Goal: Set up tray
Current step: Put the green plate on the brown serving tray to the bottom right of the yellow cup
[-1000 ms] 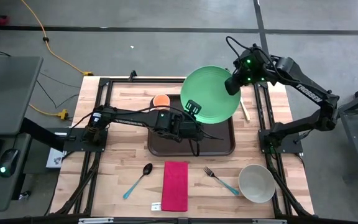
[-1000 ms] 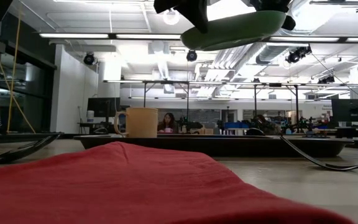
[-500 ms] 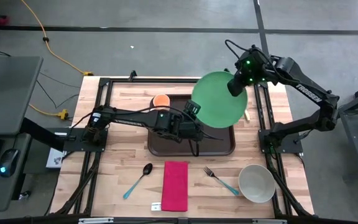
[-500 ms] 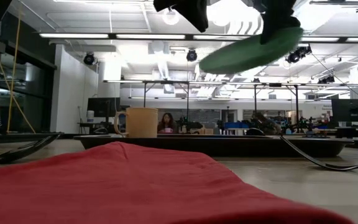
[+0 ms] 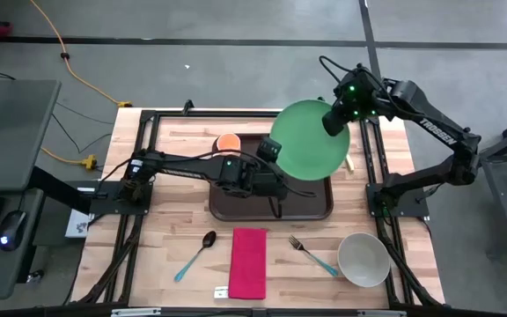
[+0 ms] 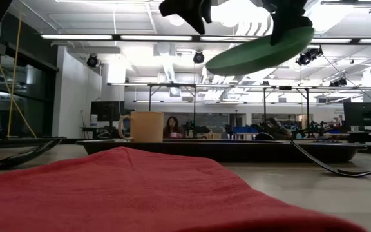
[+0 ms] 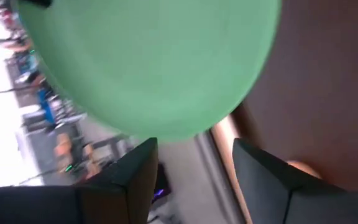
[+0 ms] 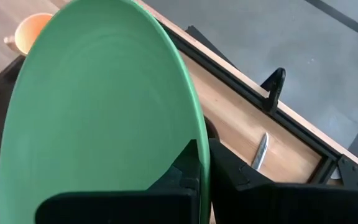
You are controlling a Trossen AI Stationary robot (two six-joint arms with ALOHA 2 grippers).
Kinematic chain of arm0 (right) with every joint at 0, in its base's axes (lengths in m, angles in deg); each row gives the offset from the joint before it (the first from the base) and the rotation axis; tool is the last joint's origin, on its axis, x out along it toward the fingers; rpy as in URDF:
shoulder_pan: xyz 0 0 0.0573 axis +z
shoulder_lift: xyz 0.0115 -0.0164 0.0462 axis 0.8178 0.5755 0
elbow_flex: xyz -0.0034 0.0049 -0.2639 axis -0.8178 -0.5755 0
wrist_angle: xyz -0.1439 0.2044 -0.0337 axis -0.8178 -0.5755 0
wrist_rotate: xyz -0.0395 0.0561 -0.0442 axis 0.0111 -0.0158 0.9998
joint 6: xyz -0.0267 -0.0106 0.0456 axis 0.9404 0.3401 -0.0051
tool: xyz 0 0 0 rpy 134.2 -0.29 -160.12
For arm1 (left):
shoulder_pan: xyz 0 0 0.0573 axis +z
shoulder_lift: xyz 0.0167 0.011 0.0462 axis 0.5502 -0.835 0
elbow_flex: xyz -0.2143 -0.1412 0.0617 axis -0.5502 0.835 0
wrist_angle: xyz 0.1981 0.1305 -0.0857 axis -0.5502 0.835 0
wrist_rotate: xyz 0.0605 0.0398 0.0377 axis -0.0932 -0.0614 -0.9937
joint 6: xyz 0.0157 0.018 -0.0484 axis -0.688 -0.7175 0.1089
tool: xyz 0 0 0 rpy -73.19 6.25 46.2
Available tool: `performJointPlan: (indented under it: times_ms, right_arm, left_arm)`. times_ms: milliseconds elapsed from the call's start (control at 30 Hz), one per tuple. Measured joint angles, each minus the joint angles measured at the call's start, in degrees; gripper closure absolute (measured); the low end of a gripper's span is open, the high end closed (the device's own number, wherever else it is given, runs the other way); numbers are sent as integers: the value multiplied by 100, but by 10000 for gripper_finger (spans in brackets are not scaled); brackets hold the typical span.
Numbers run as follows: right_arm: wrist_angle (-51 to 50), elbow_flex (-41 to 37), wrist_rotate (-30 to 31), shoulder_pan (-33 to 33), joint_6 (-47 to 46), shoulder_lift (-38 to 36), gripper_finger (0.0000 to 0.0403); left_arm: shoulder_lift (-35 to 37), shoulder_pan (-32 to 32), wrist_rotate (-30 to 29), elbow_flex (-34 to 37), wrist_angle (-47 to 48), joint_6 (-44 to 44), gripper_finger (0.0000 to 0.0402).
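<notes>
Right end effector (image 5: 334, 121) clamped on the rim of the green plate (image 5: 309, 151), holding it tilted in the air above the far right part of the tray (image 5: 236, 204). Left end effector (image 5: 268, 151) jaws spread, nothing between them, just beside the plate's left edge and over the tray. Tray sits flat at the middle of the bench (image 5: 174, 220), dark brown, raised rim; orange cup (image 5: 227, 143) at its far left corner. Bench is pale wood planks inside a black frame. Near edge, left to right: spoon (image 5: 197, 254), red napkin (image 5: 248, 262), fork (image 5: 312, 254), bowl (image 5: 363, 259). A knife (image 8: 259, 151) lies on the wood by the far right rail. Floor around is grey concrete, with a yellow cable (image 5: 69, 66) trailing at left. Low view: open hall, strip lights overhead, workstations, a seated person (image 6: 171, 125) far back.
</notes>
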State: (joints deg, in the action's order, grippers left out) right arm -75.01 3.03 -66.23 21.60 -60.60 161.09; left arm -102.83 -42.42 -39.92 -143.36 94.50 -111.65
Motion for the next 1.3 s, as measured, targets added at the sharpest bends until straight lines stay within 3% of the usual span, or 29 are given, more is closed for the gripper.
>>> performJointPlan:
  times_ms: [133,467,733,967,1300]
  right_arm:
    - [-10,0,-9,-55,-10,0,402]
    - [33,0,-167,-211,19,0,402]
    - [98,0,-225,-211,48,-2,402]
    - [130,0,-251,-213,50,-2,403]
    - [132,0,-248,-211,-70,-2,403]
  left_arm:
    - [61,0,-386,-30,406,398,161]
    - [551,4,69,-630,2351,2805,174]
    - [1299,2,941,-651,2262,3573,172]
    - [1954,2,1283,-645,2276,4268,172]
    - [2557,2,1806,-647,2273,4527,172]
